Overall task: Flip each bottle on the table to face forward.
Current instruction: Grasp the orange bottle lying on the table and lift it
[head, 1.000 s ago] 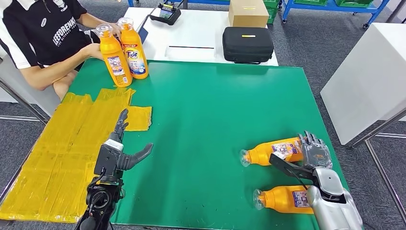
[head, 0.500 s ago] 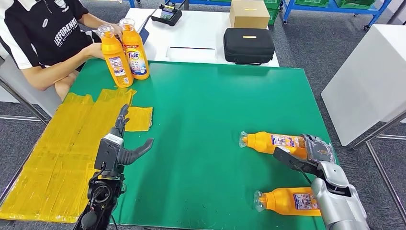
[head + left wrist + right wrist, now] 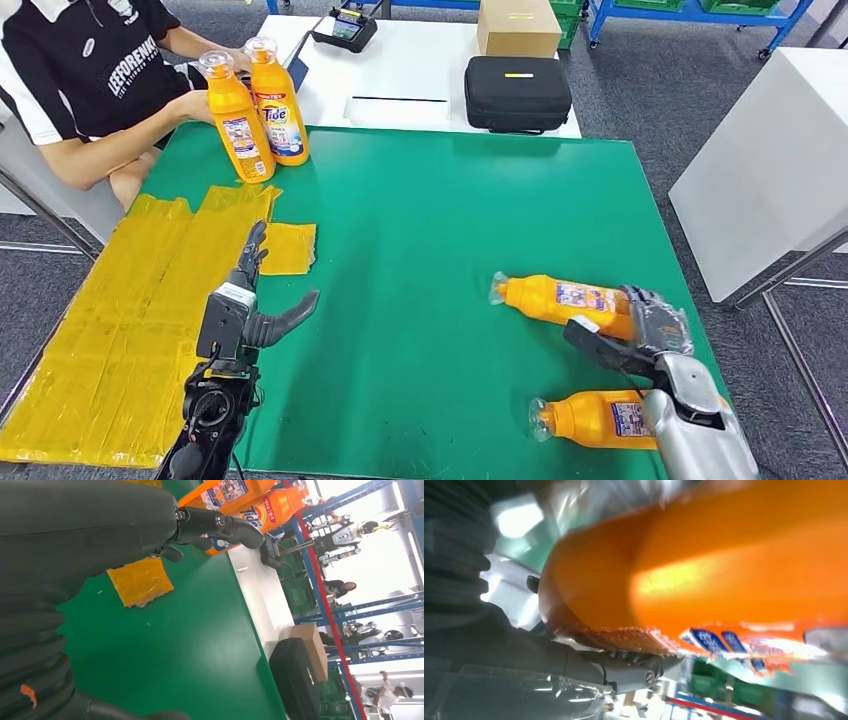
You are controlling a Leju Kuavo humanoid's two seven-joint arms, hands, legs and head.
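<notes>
Bottle [image 3: 562, 299] lies on its side at about four o'clock on the green table [image 3: 440, 220], cap toward nine o'clock, and the right hand [image 3: 640, 328] grips its base end, thumb under one side and darker fingers over the other. In the right wrist view the same orange body [image 3: 724, 560] sits pressed against the hand [image 3: 574, 670], its label edge in sight but blurred.

Just toward six o'clock from that hand, a second lying bottle [image 3: 590, 418] rests flat on the table, cap also toward nine o'clock, partly behind the silver forearm.

At about seven o'clock the left hand [image 3: 252, 300] hovers over the mat, fingers spread and holding nothing; the left wrist view shows its thumb [image 3: 220, 525] and dark fingers apart over the green surface.

Yellow sheeting [image 3: 130, 310] covers the table's nine o'clock side, beside that hand.

At eleven o'clock two upright bottles [image 3: 255, 105] stand touching each other, one with its Tide label facing the robot. A person's hand [image 3: 196, 104] rests against the outer one. Beyond the table, at twelve o'clock, are a black case [image 3: 517, 92] and a cardboard box [image 3: 518, 26].
</notes>
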